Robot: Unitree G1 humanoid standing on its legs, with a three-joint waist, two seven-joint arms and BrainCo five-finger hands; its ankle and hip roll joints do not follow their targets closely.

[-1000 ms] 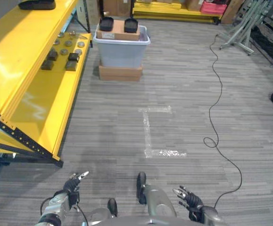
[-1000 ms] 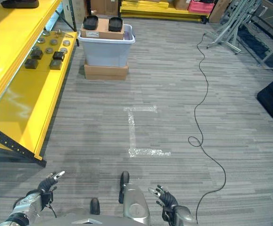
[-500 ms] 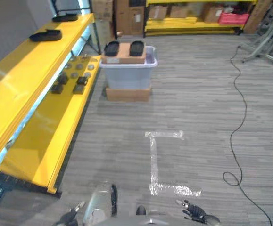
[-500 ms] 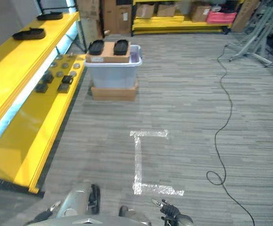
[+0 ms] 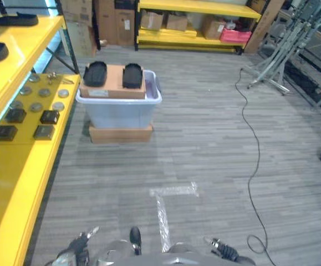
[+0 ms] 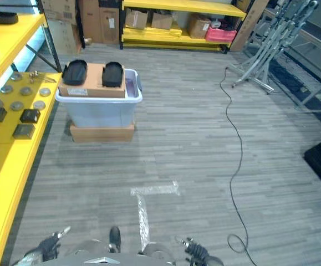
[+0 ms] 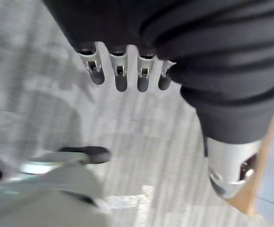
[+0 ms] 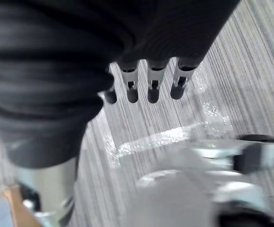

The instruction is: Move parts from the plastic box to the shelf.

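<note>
A pale blue plastic box (image 5: 118, 110) stands on a flat cardboard carton (image 5: 120, 134) beside the yellow shelf (image 5: 16, 166). A brown cardboard piece (image 5: 113, 86) lies across the box, with two black oval parts (image 5: 95, 73) (image 5: 132, 75) on it. On the shelf's lower board lie dark square parts (image 5: 50, 117) and round grey discs (image 5: 42, 92). More black parts (image 5: 15, 20) rest on the upper board. My left hand (image 5: 81, 241) and right hand (image 5: 221, 249) hang low at the bottom edge, fingers straight, holding nothing. In the wrist views the left hand's fingers (image 7: 121, 75) and the right hand's fingers (image 8: 152, 82) point at the floor.
White tape marks (image 5: 163, 208) lie on the grey carpet ahead. A black cable (image 5: 251, 138) snakes along the right. Metal stands (image 5: 285, 50) are at the far right. Another yellow rack with cartons (image 5: 193, 22) lines the back wall.
The camera has moved: the box and shelf parts now appear closer and further left in the picture. Both hands stay low and empty.
</note>
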